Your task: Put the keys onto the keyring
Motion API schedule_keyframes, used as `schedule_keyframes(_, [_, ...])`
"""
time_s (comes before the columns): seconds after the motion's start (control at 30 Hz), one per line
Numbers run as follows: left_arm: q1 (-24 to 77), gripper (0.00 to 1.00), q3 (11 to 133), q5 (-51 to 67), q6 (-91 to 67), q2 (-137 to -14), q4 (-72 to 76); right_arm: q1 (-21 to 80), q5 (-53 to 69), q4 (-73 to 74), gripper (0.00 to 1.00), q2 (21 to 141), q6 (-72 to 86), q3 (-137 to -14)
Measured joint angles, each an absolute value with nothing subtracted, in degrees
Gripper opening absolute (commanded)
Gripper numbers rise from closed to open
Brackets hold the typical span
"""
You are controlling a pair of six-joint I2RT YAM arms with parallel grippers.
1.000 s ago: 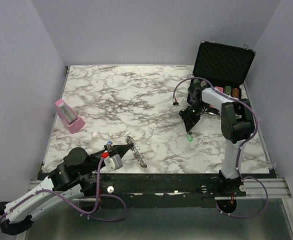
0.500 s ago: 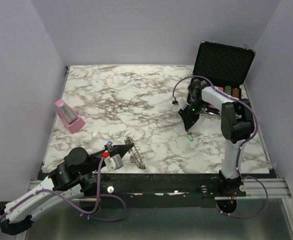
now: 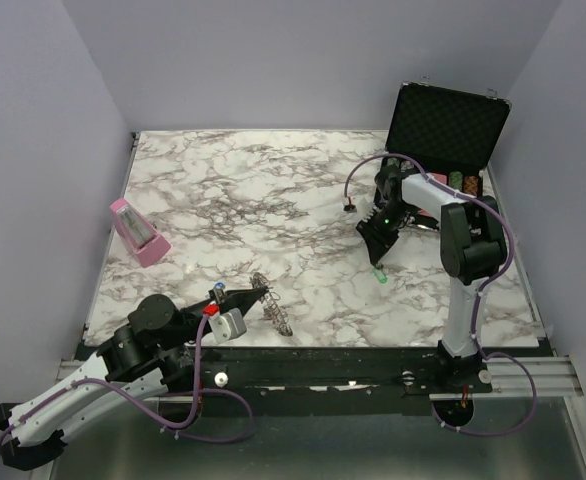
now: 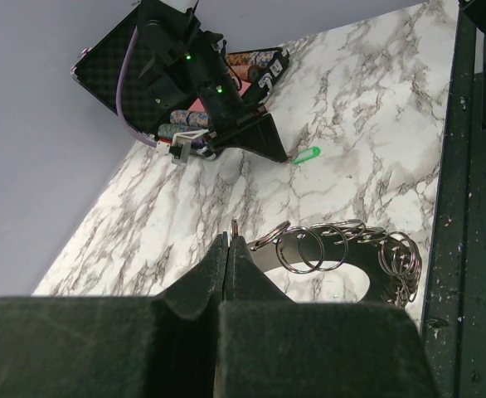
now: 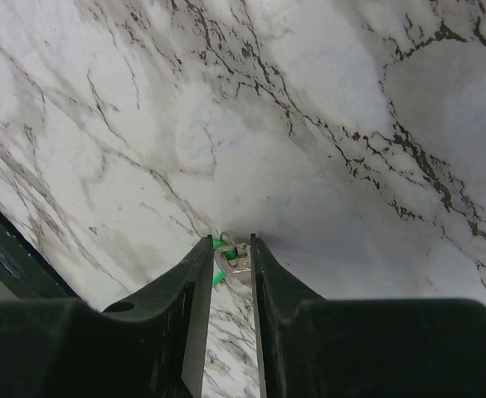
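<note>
Keyring [image 4: 322, 246]: not one plain hoop but a run of thin silvery wire loops overlapping one another, which gives it a chain-like look. It hangs from the left fingertips above the marble desk [image 3: 253, 190], close to the near edge and left of centre.

Left fingers [image 4: 201, 274]: pressed together with no gap between them. The tips sit right at the end loop of the keyring. A sliver of metal shows at the tips, where the wire is caught.

Green-headed key [image 5: 233, 259]: tiny, with a bright green plastic head and a pale metal part with a hole in it. It rests on the desk toward the right side, short of the open black case [image 3: 443, 125] at the far right corner and well apart from the keyring.

Right fingers [image 5: 189, 282]: slightly apart, tips down at the desk, with the key's metal part between them. I cannot tell whether they pinch it or only flank it.
</note>
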State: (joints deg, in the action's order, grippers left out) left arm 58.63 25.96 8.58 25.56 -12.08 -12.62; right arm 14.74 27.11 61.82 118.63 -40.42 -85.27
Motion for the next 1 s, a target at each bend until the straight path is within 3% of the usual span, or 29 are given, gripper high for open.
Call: schedule_keyframes(1.0, [58.63,0.0,25.96,8.58,25.56,-12.71,-12.64,14.74,28.03,66.67,0.26,119.59,-43.62,-87.05])
